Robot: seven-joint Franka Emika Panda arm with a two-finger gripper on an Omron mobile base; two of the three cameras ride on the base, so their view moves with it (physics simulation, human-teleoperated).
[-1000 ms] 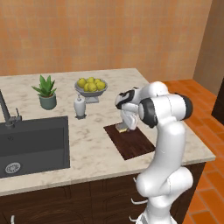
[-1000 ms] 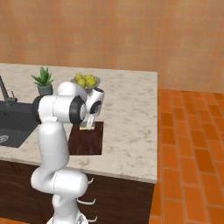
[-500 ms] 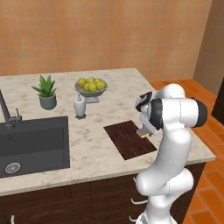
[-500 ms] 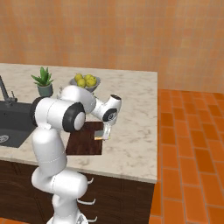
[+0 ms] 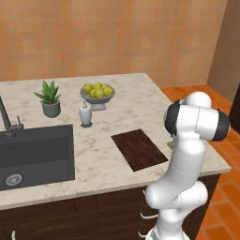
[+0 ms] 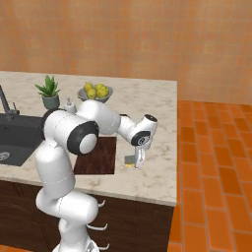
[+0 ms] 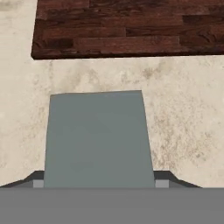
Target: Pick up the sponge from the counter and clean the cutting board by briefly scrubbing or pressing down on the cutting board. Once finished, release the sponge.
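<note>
The sponge (image 7: 98,135) shows its grey-green top in the hand view, lying on the beige counter (image 7: 183,113) just off the cutting board (image 7: 131,26). My gripper (image 7: 99,178) is shut on the sponge, one dark finger tip against each of its sides. From the right base view the gripper (image 6: 136,160) points down at the counter right of the dark brown cutting board (image 6: 101,157), and the sponge (image 6: 129,163) shows its yellow underside at the worktop. In the left base view the cutting board (image 5: 139,149) lies bare, and my own arm hides the hand.
A black sink (image 5: 35,154) is set into the counter's left end. Behind the board stand a potted plant (image 5: 49,98), a soap dispenser (image 5: 85,114) and a bowl of lemons (image 5: 97,92). The counter's right edge (image 6: 174,147) is near the gripper, with orange floor tiles beyond.
The hand has swung from over the cutting board to the right, past the board's edge, and now holds the sponge low on the bare counter beside it.
</note>
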